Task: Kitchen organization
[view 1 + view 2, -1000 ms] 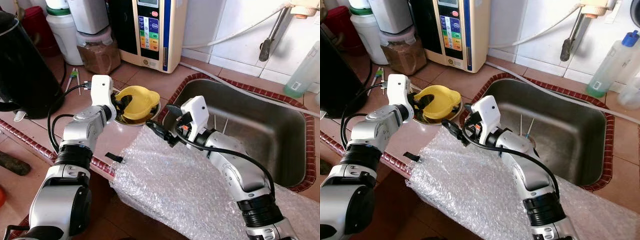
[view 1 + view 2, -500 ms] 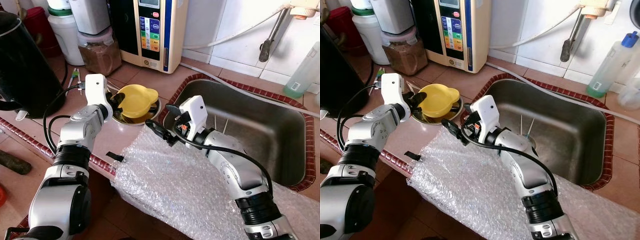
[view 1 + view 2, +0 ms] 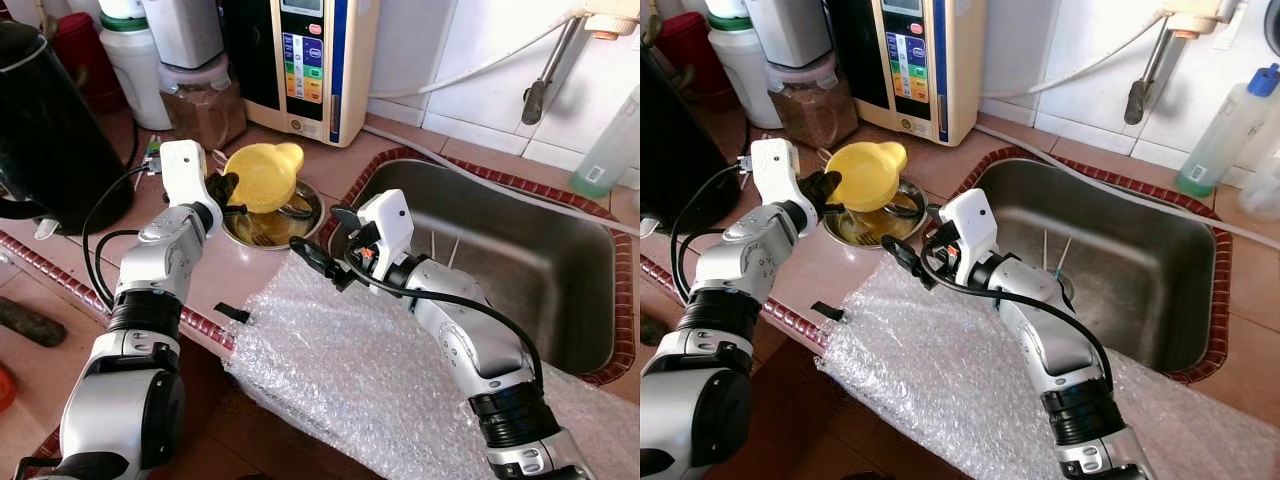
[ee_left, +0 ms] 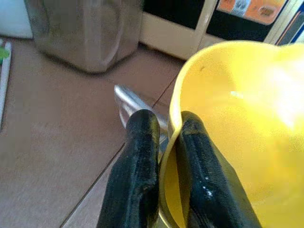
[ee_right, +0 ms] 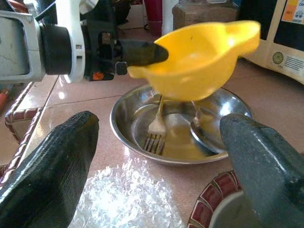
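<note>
The left gripper (image 3: 226,188) is closed on the rim of the yellow plastic bowl (image 3: 262,176), one finger inside the wall and one outside, holding it tilted above the steel dish (image 3: 275,222) at the left of the sink (image 3: 560,290). The right gripper (image 3: 318,262) hovers wide open and empty, just right of the dish over the bubble wrap (image 3: 380,370). The bowl looks light, stiff and smooth, so a rim pinch should hold, though it may pivot.
</note>
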Available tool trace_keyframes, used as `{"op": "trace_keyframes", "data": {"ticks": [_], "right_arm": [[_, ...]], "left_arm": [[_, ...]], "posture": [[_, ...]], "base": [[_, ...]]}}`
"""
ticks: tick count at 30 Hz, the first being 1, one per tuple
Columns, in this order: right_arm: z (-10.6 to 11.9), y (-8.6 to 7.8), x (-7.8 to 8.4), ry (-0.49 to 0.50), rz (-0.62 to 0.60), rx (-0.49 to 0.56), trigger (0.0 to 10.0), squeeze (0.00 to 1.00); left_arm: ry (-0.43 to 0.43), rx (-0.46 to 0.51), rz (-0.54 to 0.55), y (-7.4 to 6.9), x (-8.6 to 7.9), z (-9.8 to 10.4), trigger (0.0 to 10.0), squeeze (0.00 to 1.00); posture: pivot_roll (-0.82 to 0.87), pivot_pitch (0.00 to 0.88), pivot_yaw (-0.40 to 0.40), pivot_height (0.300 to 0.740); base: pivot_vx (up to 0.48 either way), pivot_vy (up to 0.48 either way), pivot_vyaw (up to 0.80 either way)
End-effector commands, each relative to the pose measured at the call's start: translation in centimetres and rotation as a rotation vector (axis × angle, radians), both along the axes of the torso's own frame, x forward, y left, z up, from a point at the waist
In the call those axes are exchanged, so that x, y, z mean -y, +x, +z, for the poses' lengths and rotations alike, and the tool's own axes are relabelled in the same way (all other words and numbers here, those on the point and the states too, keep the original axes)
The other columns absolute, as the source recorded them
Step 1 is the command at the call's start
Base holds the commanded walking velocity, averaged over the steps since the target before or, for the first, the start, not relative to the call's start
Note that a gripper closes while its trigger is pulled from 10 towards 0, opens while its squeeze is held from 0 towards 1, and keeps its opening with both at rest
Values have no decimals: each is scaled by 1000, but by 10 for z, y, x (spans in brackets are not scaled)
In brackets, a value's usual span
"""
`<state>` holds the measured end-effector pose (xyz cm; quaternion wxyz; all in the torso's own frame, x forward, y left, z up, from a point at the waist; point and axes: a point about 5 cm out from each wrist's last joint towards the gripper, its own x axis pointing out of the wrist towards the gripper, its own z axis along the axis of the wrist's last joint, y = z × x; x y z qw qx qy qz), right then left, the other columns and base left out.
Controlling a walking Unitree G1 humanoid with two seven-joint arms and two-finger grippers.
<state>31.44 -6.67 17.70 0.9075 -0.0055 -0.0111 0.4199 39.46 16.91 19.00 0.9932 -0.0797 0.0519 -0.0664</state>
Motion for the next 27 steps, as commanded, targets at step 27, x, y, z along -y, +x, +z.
{"op": "trace_keyframes", "data": {"ticks": [27], "right_arm": [[22, 32, 15, 190, -295, -2, 10000, 0]], "left_arm": [[313, 436, -116, -24, 67, 15, 0, 0]], "posture": [[-11, 25, -8, 740]], "base": [[0, 0, 0]]}}
